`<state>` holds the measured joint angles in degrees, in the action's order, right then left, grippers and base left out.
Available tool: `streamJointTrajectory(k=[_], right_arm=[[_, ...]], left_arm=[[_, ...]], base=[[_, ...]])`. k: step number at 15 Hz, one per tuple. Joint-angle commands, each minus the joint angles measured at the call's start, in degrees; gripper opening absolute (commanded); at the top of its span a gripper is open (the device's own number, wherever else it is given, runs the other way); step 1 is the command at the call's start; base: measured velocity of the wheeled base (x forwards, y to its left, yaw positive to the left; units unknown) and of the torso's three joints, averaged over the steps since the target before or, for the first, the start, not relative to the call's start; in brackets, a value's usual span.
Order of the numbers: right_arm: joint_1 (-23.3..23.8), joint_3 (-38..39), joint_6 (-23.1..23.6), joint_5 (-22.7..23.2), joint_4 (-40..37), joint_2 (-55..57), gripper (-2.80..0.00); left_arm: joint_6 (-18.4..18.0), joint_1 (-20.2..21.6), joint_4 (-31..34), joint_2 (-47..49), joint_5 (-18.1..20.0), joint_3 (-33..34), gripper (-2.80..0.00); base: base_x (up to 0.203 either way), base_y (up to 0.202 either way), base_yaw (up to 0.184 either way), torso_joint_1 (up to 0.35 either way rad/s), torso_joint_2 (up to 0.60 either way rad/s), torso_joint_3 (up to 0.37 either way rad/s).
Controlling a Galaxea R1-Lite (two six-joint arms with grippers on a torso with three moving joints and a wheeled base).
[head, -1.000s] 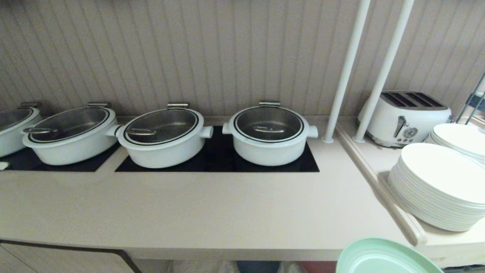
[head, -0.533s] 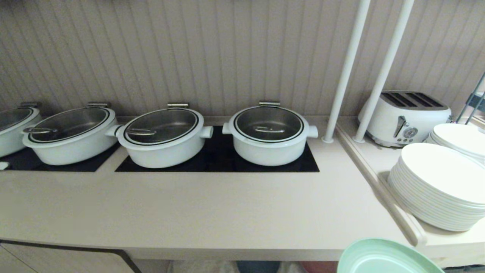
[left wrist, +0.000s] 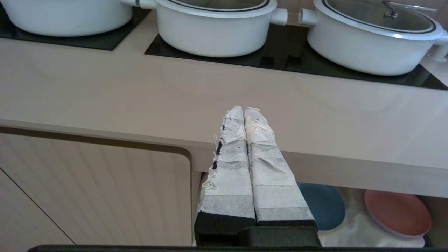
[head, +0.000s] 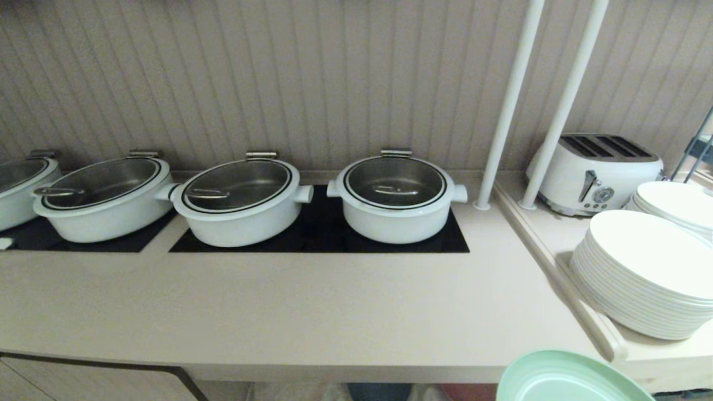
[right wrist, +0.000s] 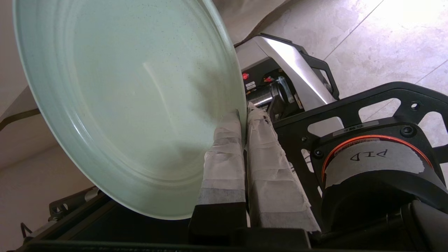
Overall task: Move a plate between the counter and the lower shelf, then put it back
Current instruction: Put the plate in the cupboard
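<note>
The right gripper (right wrist: pixel 244 120) has its jaws pinched on the rim of the mint-green plate (right wrist: pixel 119 101), which hangs off the front edge of the worktop (head: pixel 312 312), toward its right end. The head view shows only the plate's top arc; the right wrist view shows the grip. The left gripper (left wrist: pixel 244 111), jaws pressed together and empty, idles before the lower shelf (left wrist: pixel 350 224)

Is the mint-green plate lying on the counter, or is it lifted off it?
Lifted off. The right gripper is shut on the plate's rim, holding it before the counter's front edge, at its right end.
</note>
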<state>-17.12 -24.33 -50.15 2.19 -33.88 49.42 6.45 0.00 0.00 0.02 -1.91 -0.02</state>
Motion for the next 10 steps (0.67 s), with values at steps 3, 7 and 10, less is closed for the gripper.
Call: streamJointTrajectory(k=[3, 7, 10], right_arm=[[-0.02, -0.19, -0.21, 0.0, -0.22, -0.03, -2.8], [-0.02, -0.28, -0.04, 0.0, -0.31, -0.73, -2.8], [-0.03, -0.74, -0.08, 0.12, -1.29, -0.79, -2.8]], left_arm=[[0.06, 0.0, 0.0, -0.02, -0.03, 0.02, -2.8], [0.06, 0.0, 0.0, -0.02, -0.03, 0.02, -2.8], [0.06, 0.0, 0.0, -0.02, -0.03, 0.02, -2.8]], base=[[0.0, 0.0, 0.0, 0.0, 0.0, 0.0], [0.0, 0.0, 0.0, 0.0, 0.0, 0.0], [0.0, 0.0, 0.0, 0.0, 0.0, 0.0]])
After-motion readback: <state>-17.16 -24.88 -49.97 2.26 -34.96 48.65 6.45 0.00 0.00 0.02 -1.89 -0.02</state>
